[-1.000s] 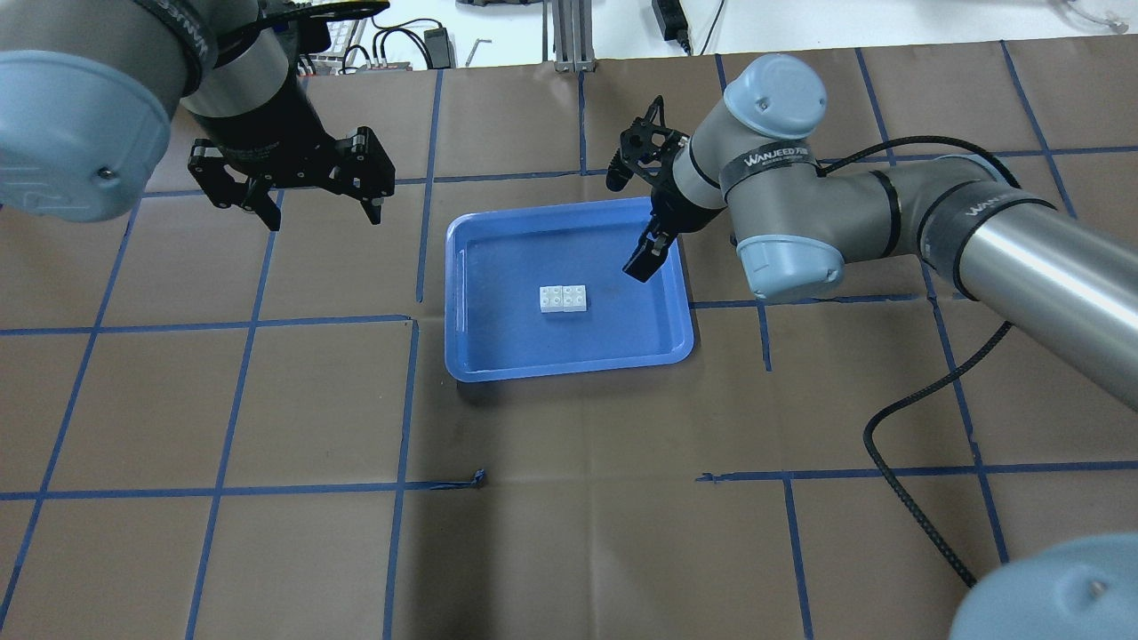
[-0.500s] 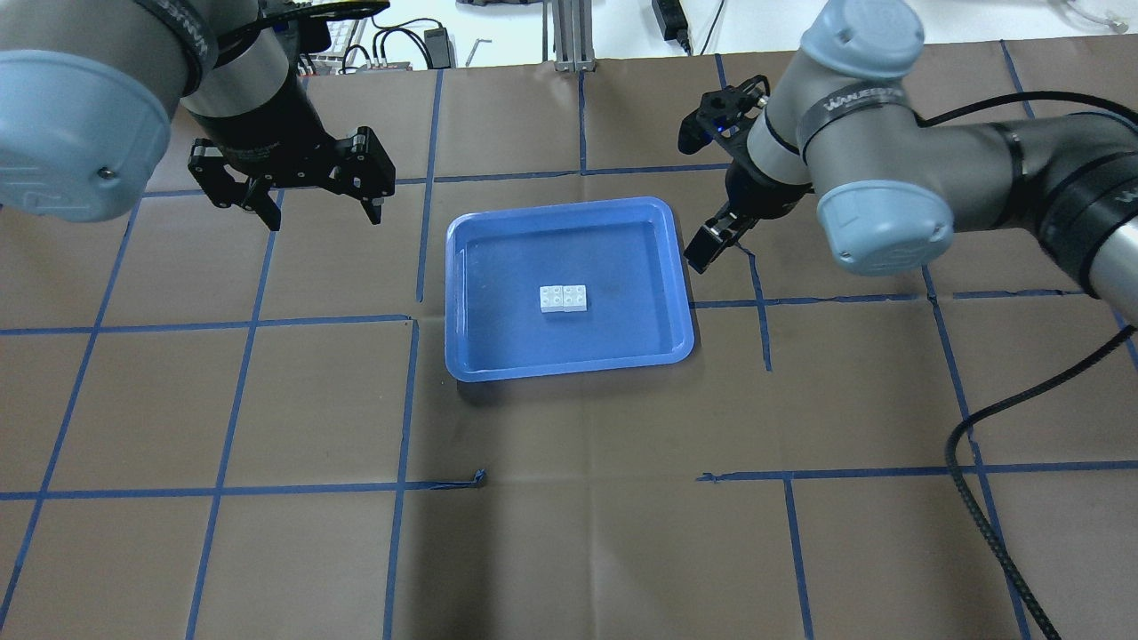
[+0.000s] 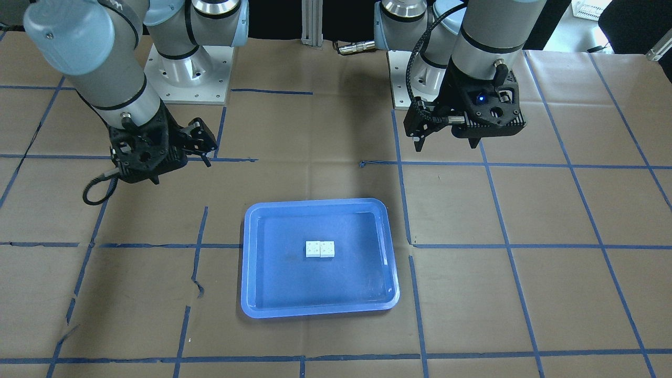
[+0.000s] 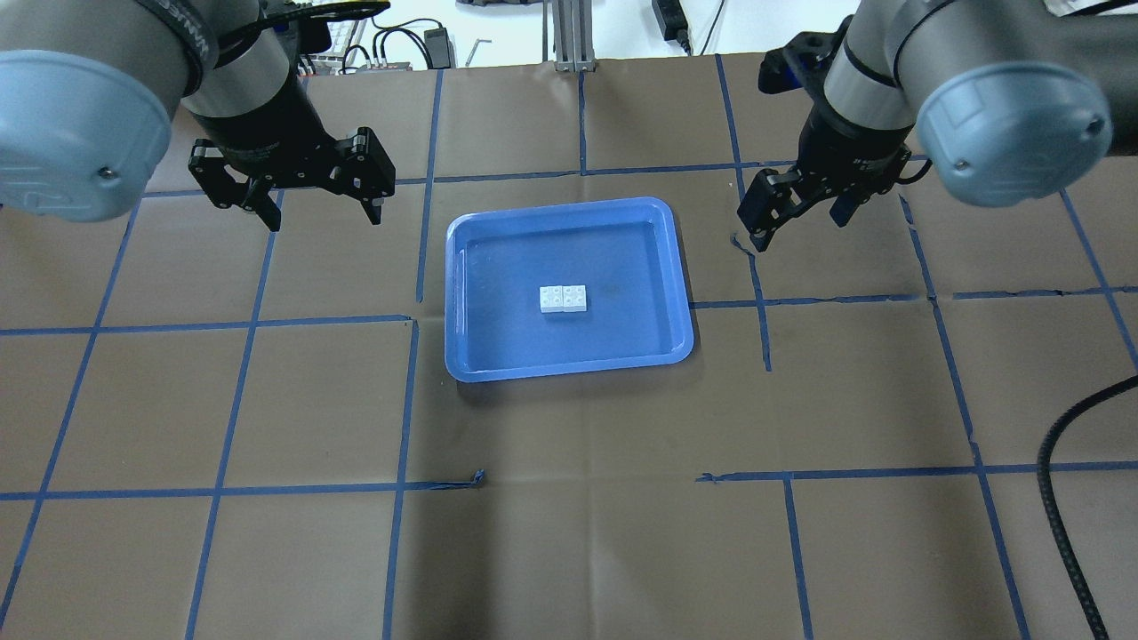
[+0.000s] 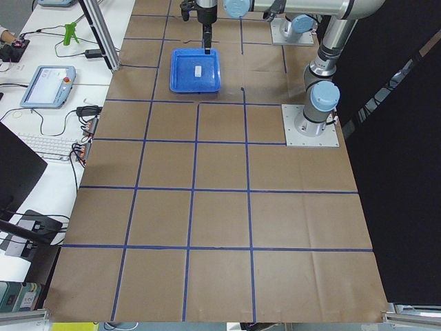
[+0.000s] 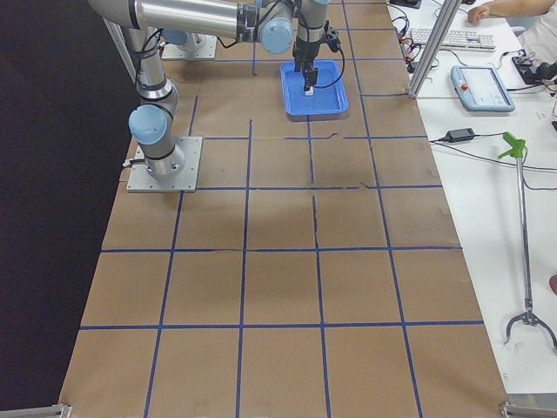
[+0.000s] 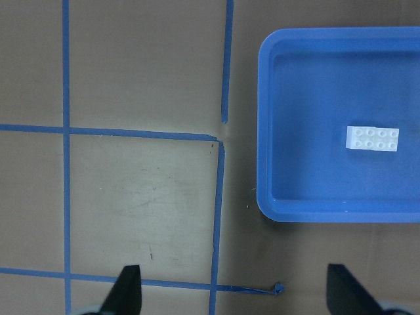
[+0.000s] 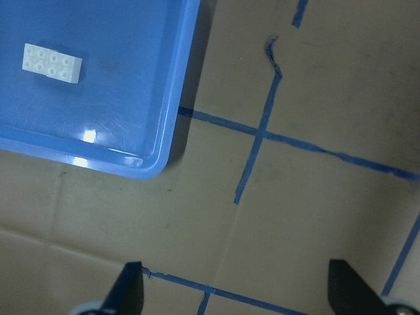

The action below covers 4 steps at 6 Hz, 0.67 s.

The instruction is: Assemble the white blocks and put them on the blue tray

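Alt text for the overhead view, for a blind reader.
Two white blocks lie side by side, touching, in the middle of the blue tray on the table. The left pincer and right pincer hang open and empty, off either side.

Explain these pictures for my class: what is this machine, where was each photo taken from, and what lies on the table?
This is a robot with two arms at a table covered in brown paper and blue tape lines. Four pictures come from fixed cameras: above the table, facing the robot, and one at each table end. Two come from cameras on the wrists. On the table lies a blue tray, with two white blocks touching side by side in its middle. The left gripper and the right gripper, each two-fingered, hang open beside the tray, holding nothing.
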Motion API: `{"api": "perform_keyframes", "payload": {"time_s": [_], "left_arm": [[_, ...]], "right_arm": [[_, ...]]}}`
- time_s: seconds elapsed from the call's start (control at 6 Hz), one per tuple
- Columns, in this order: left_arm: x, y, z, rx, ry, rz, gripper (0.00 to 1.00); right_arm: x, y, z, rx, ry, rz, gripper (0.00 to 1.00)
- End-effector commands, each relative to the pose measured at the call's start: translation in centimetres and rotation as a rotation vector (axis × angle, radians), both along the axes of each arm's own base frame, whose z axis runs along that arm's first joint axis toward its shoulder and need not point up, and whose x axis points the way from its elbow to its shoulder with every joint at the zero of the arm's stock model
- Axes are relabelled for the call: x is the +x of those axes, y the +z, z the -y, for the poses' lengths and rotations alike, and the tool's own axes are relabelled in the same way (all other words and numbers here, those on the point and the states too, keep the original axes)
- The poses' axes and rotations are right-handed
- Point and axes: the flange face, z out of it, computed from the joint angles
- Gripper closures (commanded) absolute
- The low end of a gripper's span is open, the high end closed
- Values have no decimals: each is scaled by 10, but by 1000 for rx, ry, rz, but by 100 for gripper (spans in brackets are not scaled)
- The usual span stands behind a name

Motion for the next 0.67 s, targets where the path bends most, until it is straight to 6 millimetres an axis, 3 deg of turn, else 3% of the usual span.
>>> {"api": "perform_keyframes", "payload": {"time_s": [0.0,0.5], "left_arm": [[0,1,0,-2,0,0,1],[0,0,0,0,0,0,1]], "right_arm": [[-1,53,-16,46,-175,-30,0],[-1,45,-14,65,-175,-34,0]]}}
